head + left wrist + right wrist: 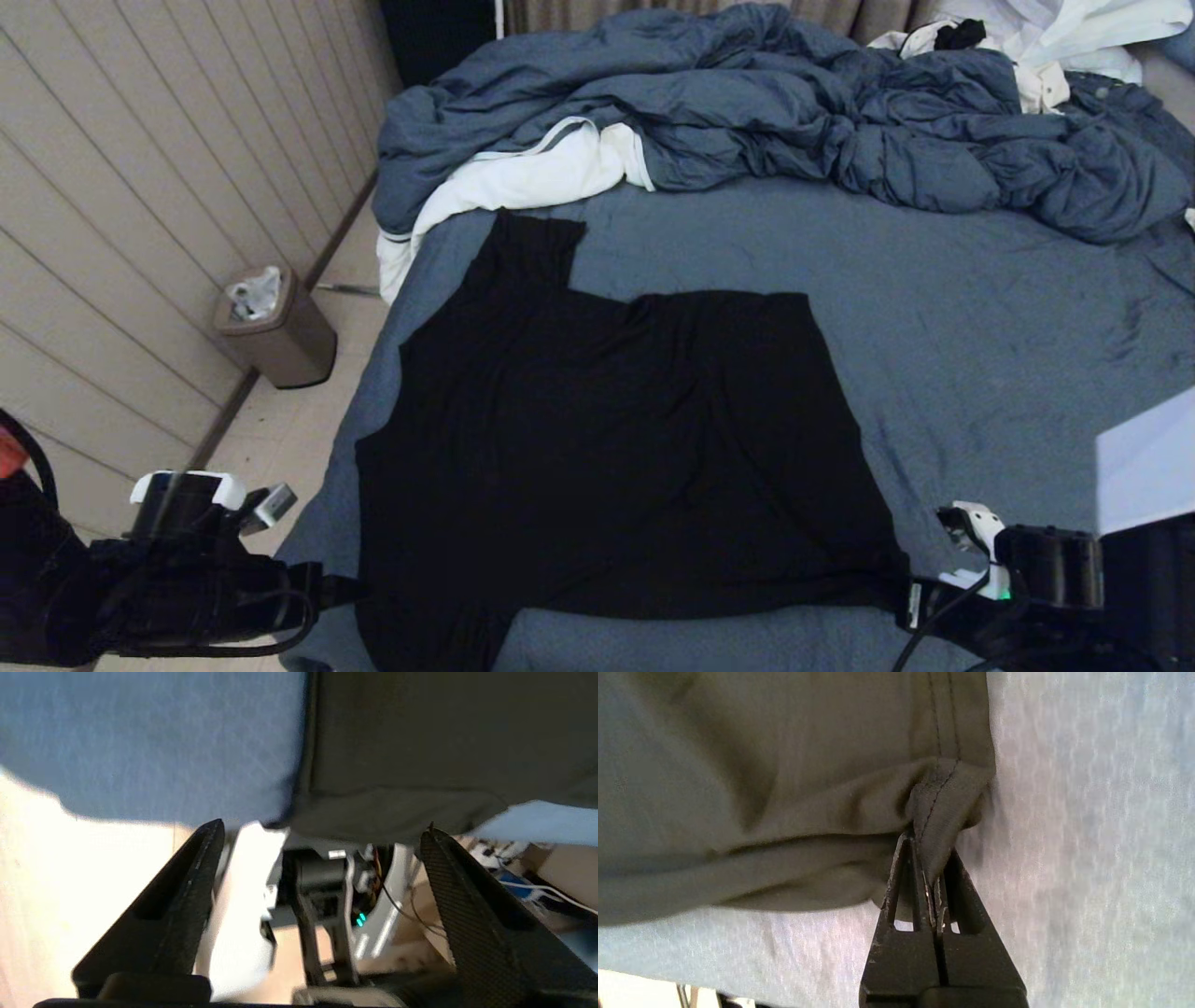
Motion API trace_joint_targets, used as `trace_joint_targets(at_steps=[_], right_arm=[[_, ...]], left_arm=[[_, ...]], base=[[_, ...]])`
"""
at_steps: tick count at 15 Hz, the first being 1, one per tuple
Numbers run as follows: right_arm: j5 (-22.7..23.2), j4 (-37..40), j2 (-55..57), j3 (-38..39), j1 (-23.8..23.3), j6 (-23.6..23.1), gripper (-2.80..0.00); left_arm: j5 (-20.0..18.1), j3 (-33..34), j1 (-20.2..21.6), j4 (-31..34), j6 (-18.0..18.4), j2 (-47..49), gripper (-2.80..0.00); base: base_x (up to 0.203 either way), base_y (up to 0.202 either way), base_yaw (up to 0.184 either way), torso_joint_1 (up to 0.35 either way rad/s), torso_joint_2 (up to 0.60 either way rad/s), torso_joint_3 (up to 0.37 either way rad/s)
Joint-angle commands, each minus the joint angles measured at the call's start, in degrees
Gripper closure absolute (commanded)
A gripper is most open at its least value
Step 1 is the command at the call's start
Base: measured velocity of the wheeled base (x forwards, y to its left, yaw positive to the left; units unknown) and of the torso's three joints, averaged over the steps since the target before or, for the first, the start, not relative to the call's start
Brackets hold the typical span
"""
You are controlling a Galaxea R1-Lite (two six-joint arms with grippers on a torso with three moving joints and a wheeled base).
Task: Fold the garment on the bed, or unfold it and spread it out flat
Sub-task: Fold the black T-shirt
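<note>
The black garment lies spread out on the slate-blue bed, plain side up, with one sleeve pointing toward the duvet. No print shows. My right gripper is at the shirt's near right corner. In the right wrist view it is shut on a bunched piece of the stitched hem, just above the sheet. My left gripper hovers by the near left corner at the bed's edge. It is open with nothing between its fingers, and the garment's edge lies just beyond the fingertips.
A puffy blue-grey duvet is heaped across the far side of the bed, with a white cloth under its left end. White clothes lie at the far right. A brown bin stands on the floor by the left wall. The pale shape near right is a cover on my right arm.
</note>
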Motion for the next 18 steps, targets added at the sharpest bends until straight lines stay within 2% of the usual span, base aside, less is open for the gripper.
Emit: trace_joint_targets(at_steps=[1, 3, 8, 12, 17, 18], right_arm=[[0.1, -2.7, -0.5, 0.6, -0.6, 0.0, 0.0], [0.0, -2.7, -2.0, 0.7, -0.6, 0.2, 0.0], [-0.3, -2.7, -2.7, 0.0, -0.4, 0.4, 0.0], [-0.3, -2.7, -0.6, -2.4, -0.6, 0.2, 0.0], [-0.3, -2.7, -0.4, -2.9, -0.6, 0.2, 0.0], [-0.3, -2.7, -0.4, -2.9, -0.7, 0.2, 0.0]], left_arm=[[-0.1, 2.9, 0.1, -9.4, 0.6, 7.3, -2.8], [0.0, 4.3, 0.1, -17.5, 1.2, 10.7, -2.8], [-0.1, 2.1, -0.8, -17.8, 1.2, 12.0, -2.8], [0.9, 0.9, -5.8, -18.0, -0.2, 11.9, -2.8], [1.1, -0.8, -7.8, -17.7, -1.5, 11.7, -2.8], [1.2, -0.6, -8.1, -17.7, -1.5, 11.8, -1.43]], base=[[0.0, 0.0, 0.0, 0.0, 0.0, 0.0], [0.0, 0.0, 0.0, 0.0, 0.0, 0.0], [0.0, 0.0, 0.0, 0.0, 0.0, 0.0], [0.0, 0.0, 0.0, 0.0, 0.0, 0.0], [0.0, 0.0, 0.0, 0.0, 0.0, 0.0], [0.0, 0.0, 0.0, 0.0, 0.0, 0.0]])
